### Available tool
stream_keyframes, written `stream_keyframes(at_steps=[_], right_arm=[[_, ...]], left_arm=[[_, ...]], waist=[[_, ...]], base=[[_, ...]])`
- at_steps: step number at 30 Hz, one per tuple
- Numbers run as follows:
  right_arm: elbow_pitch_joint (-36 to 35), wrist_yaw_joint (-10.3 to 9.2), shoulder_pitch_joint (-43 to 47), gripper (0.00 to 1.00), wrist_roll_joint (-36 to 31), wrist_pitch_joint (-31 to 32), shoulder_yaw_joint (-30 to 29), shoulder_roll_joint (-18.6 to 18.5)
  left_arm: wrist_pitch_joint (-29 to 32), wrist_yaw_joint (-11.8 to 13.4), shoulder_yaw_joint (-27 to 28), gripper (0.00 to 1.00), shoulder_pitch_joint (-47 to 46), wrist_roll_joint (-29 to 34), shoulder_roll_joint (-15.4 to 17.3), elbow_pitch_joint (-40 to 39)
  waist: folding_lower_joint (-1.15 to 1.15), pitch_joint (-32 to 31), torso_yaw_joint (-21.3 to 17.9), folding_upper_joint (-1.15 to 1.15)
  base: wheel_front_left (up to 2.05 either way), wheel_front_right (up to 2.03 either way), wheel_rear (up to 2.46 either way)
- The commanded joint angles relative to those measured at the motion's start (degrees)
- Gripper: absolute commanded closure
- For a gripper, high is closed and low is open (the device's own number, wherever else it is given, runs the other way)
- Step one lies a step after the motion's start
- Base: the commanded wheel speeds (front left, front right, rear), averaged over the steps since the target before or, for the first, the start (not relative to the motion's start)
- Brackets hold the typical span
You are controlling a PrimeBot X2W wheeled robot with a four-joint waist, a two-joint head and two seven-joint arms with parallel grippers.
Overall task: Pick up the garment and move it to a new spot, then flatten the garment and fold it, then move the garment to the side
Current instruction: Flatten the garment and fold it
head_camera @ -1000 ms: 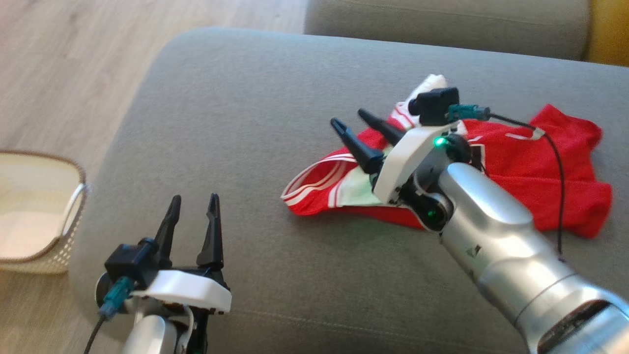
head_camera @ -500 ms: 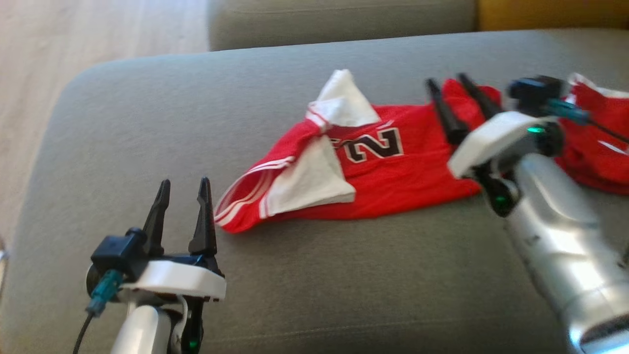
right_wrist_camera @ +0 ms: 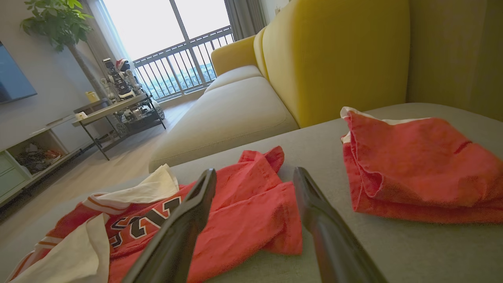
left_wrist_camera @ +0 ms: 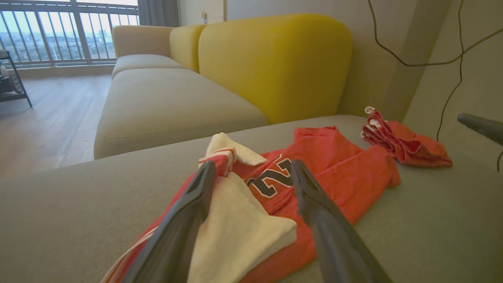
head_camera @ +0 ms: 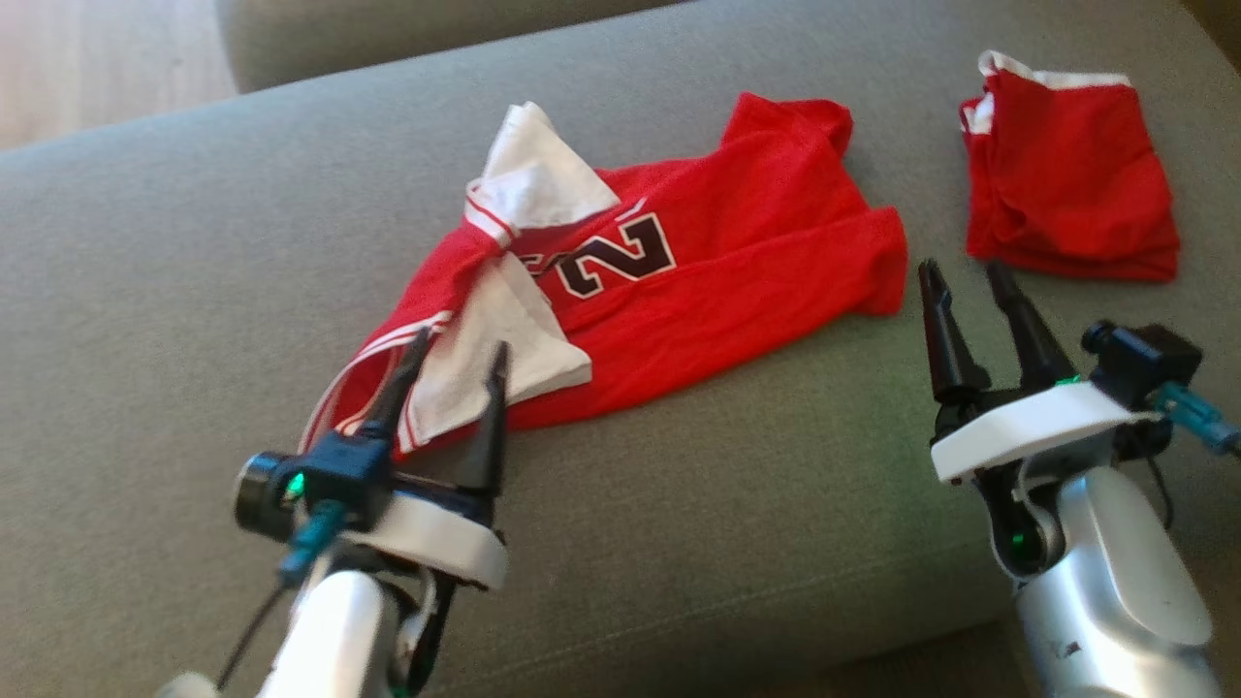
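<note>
While the red jersey (head_camera: 737, 281) lies crumpled and half unfolded on the grey sofa cushion (head_camera: 194, 291), its white-lined striped end lies below the spread fingers of the left hand (head_camera: 462, 341). They're not touching it. The right hand (head_camera: 960, 266), fingers apart too and holding nothing, hovers just off the jersey's other end. Beyond its tips lies a folded red piece (head_camera: 1066, 184).
</note>
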Motion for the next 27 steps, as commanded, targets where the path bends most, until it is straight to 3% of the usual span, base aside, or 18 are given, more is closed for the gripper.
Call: stream_keyframes(at_steps=[1,5,10,16,25,26,27], right_arm=[[-3.53,-0.01,-0.98,0.0,-0.64,0.52,0.71,0.61],[-6.7,-0.01,0.37,0.0,0.25,1.89,0.34,0.76],[-7.72,-0.01,1.38,0.0,2.11,2.21,0.64,0.78],[-7.16,-0.01,1.23,0.0,3.53,1.98,1.17,0.79],[-5.46,-0.01,0.68,0.0,4.68,1.2,1.51,0.79],[-5.29,-0.01,0.61,0.0,4.75,1.12,1.55,0.79],[-5.29,-0.01,0.61,0.0,4.75,1.12,1.55,0.79]], left_arm=[[-0.3,-0.55,0.54,0.0,-3.09,2.09,0.7,-0.7],[-0.3,-2.94,-3.93,0.0,-6.07,6.02,2.26,4.23],[-0.3,-3.49,-8.17,0.0,-10.59,11.0,4.21,12.35],[-0.19,-1.92,-10.47,0.0,-15.94,15.16,5.18,21.41],[-0.24,-0.39,-11.02,0.0,-20.74,15.73,5.04,29.15],[-0.24,-0.62,-11.18,0.19,-20.97,15.59,4.97,29.8],[-0.24,-0.62,-11.18,0.19,-20.97,15.59,4.97,29.8]], waist=[[0.0,1.66,-1.72,0.0],[0.0,2.94,-3.04,0.0],[0.0,4.04,-4.48,0.0],[0.0,5.2,-6.05,0.0],[0.0,6.03,-7.12,0.0],[0.0,6.03,-7.15,0.0],[0.0,6.03,-7.15,0.0]], base=[[0.0,0.0,0.0],[0.0,0.0,0.0],[0.0,0.0,0.0],[0.0,0.0,0.0],[0.0,0.0,0.0],[0.0,0.0,0.0],[0.0,0.0,0.0]])
